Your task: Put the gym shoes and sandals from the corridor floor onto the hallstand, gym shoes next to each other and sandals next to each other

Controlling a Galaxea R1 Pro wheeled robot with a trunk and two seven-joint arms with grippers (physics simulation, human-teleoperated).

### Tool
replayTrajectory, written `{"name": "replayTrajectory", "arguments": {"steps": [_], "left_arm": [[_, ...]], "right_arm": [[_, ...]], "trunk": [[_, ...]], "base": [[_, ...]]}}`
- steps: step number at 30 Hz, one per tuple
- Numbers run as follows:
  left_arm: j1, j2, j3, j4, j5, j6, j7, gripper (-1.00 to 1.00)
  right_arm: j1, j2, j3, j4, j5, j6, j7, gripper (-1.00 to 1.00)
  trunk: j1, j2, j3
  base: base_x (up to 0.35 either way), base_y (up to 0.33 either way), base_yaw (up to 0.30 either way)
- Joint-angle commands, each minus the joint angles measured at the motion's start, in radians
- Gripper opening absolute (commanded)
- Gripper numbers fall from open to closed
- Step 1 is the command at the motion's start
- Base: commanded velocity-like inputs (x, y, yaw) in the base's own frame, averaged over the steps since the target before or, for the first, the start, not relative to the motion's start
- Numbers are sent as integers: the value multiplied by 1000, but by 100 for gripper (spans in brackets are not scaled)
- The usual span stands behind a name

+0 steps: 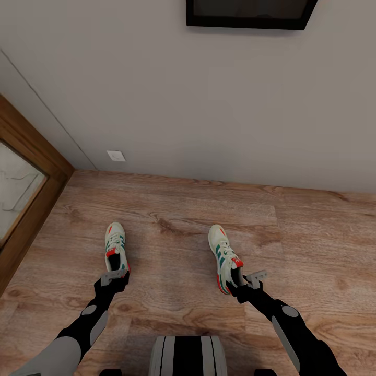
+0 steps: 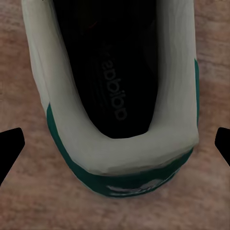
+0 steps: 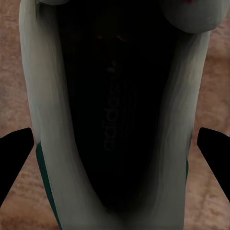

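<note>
Two gym shoes, left (image 1: 116,247) and right (image 1: 224,257), on corridor floor (image 1: 172,303), lower frame. Left end effector (image 1: 115,277) and right end effector (image 1: 249,280) spread wide, straddling heels, nothing gripped. Judgement: nothing placed yet.

wall (image 1: 209,104): plain pale grey | floor (image 1: 313,235): brown wood planks | wooden door frame (image 1: 31,151) | dark framed panel (image 1: 250,13) up high
</note>
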Motion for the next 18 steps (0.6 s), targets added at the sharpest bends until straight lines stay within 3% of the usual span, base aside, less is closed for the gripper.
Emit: {"name": "replayTrajectory", "arguments": {"steps": [1, 17, 18], "left_arm": [[-1, 0, 5, 0, 3, -3, -5, 100], [-1, -1, 5, -2, 4, -3, -5, 100], [-1, 0, 5, -2, 4, -3, -5, -100]], "right_arm": [[0, -1, 2, -1, -9, 7, 1, -100], [0, -1, 2, -1, -9, 7, 1, -100], [0, -1, 1, -1, -9, 7, 1, -100]], "trunk": [[0, 0, -1], [0, 0, -1], [0, 0, -1]], "base": [[0, 0, 0], [53, 0, 0], [11, 0, 0]]}}
